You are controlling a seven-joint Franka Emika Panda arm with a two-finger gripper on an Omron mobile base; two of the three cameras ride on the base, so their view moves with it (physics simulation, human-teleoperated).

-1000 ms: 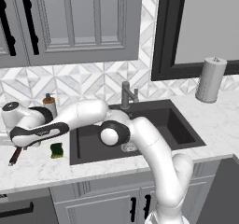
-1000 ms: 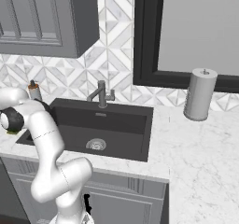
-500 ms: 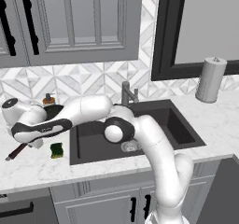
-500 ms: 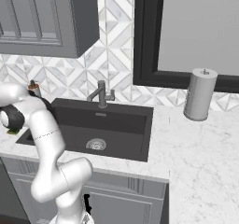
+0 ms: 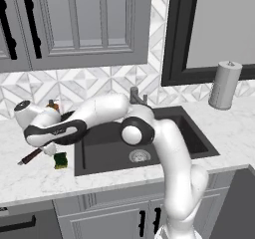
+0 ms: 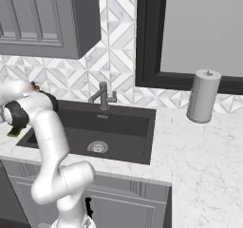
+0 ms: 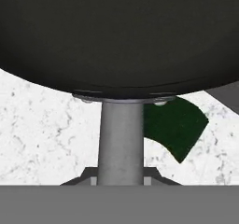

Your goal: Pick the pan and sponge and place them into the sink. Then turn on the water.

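Note:
The black pan (image 7: 119, 31) looms across the top of the hand view, and its grey handle stem (image 7: 121, 139) runs down between my fingertips. My gripper (image 7: 121, 177) looks shut on that stem, with a dark tip against each side. In the left base view the gripper (image 5: 48, 147) sits low over the counter left of the sink (image 5: 99, 151). The pan's reddish-brown handle (image 5: 30, 157) sticks out to its left. The green sponge (image 5: 61, 160) lies just right of the hand, and its green top (image 7: 175, 125) peeks out beyond the pan rim. No water runs from the faucet (image 5: 137, 96).
A soap dispenser (image 5: 51, 105) stands at the wall behind the hand. A paper towel roll (image 5: 224, 84) is on the counter right of the sink. The sink's round metal drain (image 6: 98, 147) lies in the basin floor. Grey cabinets hang above.
The hand has moved a little to the right with the pan over the last second. The pan's handle has shifted a little to the right, while the sponge has stayed put.

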